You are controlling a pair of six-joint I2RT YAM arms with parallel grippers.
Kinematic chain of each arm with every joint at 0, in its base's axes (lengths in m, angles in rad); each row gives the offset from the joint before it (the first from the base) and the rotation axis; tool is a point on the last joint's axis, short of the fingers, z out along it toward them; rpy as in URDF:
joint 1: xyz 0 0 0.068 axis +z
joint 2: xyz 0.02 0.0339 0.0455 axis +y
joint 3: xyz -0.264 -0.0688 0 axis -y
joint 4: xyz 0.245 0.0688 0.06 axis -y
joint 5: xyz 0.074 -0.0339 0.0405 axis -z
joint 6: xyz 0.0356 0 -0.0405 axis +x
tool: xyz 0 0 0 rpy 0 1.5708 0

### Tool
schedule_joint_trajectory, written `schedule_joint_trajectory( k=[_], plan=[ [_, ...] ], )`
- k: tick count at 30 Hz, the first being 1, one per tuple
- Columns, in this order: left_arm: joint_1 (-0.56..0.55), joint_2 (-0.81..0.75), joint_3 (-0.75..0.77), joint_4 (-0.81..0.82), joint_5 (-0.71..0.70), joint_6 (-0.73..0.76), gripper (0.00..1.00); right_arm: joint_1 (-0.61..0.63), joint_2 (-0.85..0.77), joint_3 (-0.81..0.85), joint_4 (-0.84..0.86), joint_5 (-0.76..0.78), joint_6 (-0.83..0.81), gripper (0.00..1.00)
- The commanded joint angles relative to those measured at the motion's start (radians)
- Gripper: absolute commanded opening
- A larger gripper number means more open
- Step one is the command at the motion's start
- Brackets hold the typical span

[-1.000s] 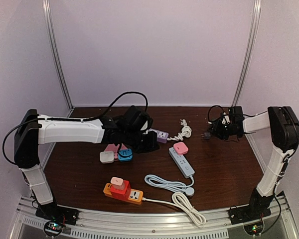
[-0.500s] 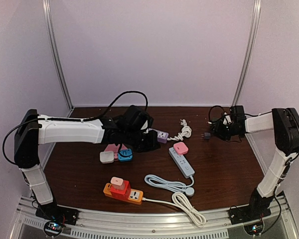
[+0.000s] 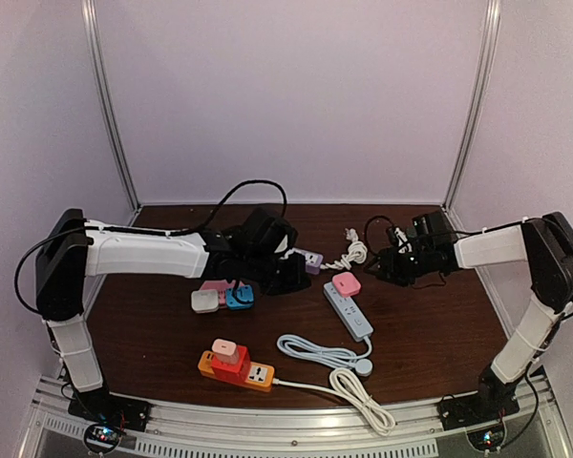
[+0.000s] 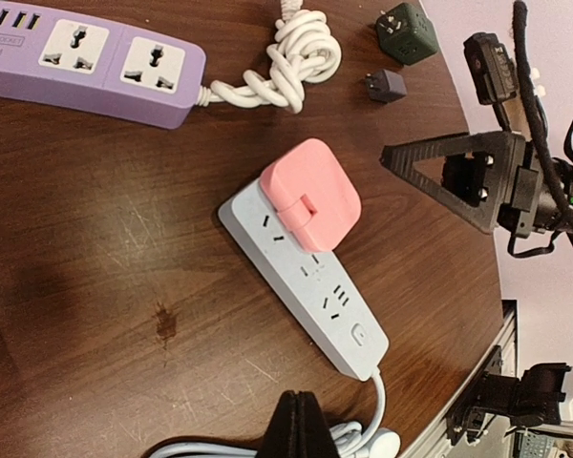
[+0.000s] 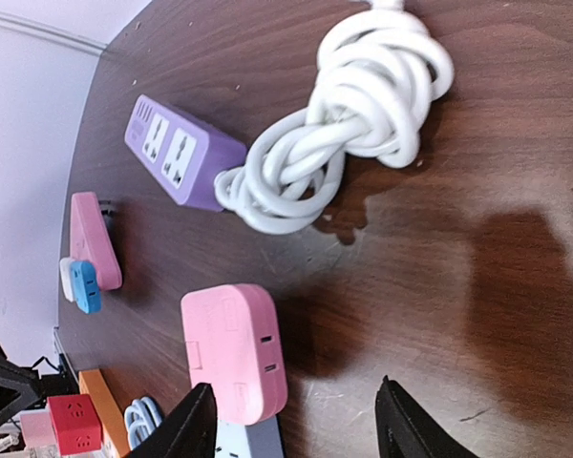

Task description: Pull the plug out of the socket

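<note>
A pink plug (image 3: 345,283) sits plugged into the far end of a light blue power strip (image 3: 351,315) mid-table. My right gripper (image 3: 379,266) is open, just right of the plug and above the table. In the right wrist view the plug (image 5: 234,351) lies by the left finger (image 5: 189,427), the gripper (image 5: 296,431) spread wide with nothing between its jaws. My left gripper (image 3: 291,278) is shut and empty, left of the strip. In the left wrist view the gripper (image 4: 303,431) shows shut at the bottom, below the plug (image 4: 309,196) and the strip (image 4: 349,324).
A purple power strip (image 3: 310,259) with a knotted white cord (image 3: 353,253) lies behind the plug. White, blue and pink adaptors (image 3: 220,298) lie left. An orange strip (image 3: 258,375) with adaptors and a coiled cable (image 3: 349,377) lie near the front. Small dark adaptors (image 4: 406,33) lie far right.
My right gripper has moved left from the back right corner to just beside the pink plug. My left arm has barely moved.
</note>
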Motion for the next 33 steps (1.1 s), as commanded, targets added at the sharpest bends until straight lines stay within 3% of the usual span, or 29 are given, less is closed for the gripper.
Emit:
schedule_joint_trajectory(
  k=[1, 19, 33],
  plan=[
    [0.005, 0.017, -0.012, 0.053, 0.012, -0.006, 0.00, 0.040, -0.002, -0.018, 0.050, -0.077, 0.020, 0.59],
    [0.007, 0.030, -0.017, 0.062, 0.023, -0.014, 0.00, 0.124, 0.113, -0.013, 0.135, -0.118, 0.064, 0.63],
    [0.007, 0.046, -0.015, 0.061, 0.030, -0.015, 0.00, 0.137, 0.060, 0.004, 0.121, -0.079, 0.083, 0.47]
  ],
)
